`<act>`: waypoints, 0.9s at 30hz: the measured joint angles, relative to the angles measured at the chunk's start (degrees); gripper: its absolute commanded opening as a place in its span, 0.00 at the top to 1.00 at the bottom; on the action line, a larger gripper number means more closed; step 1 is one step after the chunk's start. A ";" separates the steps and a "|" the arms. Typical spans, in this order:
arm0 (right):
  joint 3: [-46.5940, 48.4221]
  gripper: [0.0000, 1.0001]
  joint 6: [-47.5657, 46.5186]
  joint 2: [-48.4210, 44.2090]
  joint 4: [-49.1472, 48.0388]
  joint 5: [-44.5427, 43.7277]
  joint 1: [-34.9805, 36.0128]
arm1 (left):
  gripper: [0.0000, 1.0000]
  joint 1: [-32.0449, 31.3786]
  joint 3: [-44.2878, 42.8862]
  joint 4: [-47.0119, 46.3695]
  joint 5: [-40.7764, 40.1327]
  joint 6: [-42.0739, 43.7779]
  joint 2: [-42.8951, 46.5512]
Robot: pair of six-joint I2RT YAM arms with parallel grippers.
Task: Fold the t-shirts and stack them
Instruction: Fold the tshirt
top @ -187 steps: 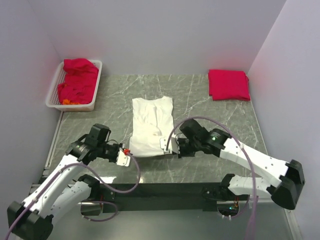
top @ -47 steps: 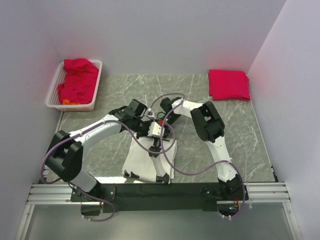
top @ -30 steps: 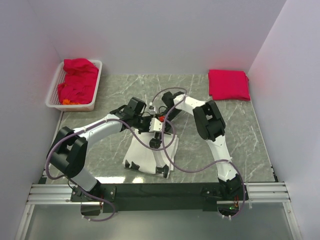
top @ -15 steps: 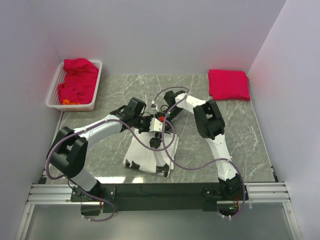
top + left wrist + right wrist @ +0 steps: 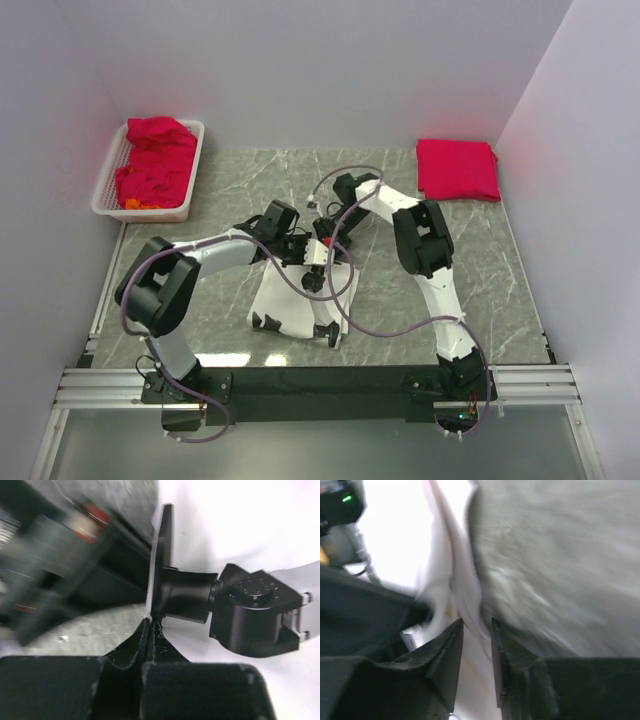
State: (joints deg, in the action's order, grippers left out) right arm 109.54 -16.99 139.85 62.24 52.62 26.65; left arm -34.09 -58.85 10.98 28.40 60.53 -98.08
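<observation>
Top view: white shirt [image 5: 290, 305] lies mid-table, nearer the arm bases, partly folded and rumpled, with small dark marks along its near edge. Both arms reach in and meet over its far edge. Left gripper [image 5: 303, 252] and right gripper [image 5: 327, 238] are just beside each other, down at the cloth. Jaws are too small to read here. Folded red shirt [image 5: 457, 170] sits flat at the far right corner of the table [image 5: 480, 260], well apart from the white one. Basket [image 5: 108, 190] is at the far left, with crumpled red shirts [image 5: 155, 160] piled in it.

Left wrist: left gripper [image 5: 150, 625] has its jaws pressed fully together, tips meeting with no gap. White shirt [image 5: 240, 525] fills the upper right, right at the tips. Can't tell if any cloth is pinched between them. A black part [image 5: 250, 610] with a thin flat blade is printed on the shirt just past the tips. The left side is blurred.

Right wrist: blurred. Right gripper [image 5: 476, 647] has its jaws a narrow gap apart, and a fold of the white shirt [image 5: 400, 540] runs down into that gap. Can't tell if the fold is clamped or loose. Grey table [image 5: 560, 555] is to the right of the fold.
</observation>
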 measured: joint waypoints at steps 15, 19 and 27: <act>-3.37 0.39 2.86 -14.64 -7.21 -15.04 -15.72 | 0.56 4.61 -17.18 4.90 1.60 -10.03 -12.70; -10.32 0.38 5.75 -21.16 -10.47 -10.97 -16.09 | 0.53 8.87 -22.10 9.51 6.05 -16.35 -12.39; -19.02 0.37 9.27 -22.03 -16.02 -5.29 -12.28 | 0.52 22.43 -25.64 22.51 14.34 -26.29 -11.96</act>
State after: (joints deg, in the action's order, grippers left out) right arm 90.52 -7.73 117.82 46.22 47.33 14.37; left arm -11.66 -84.49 33.50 42.74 34.24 -110.04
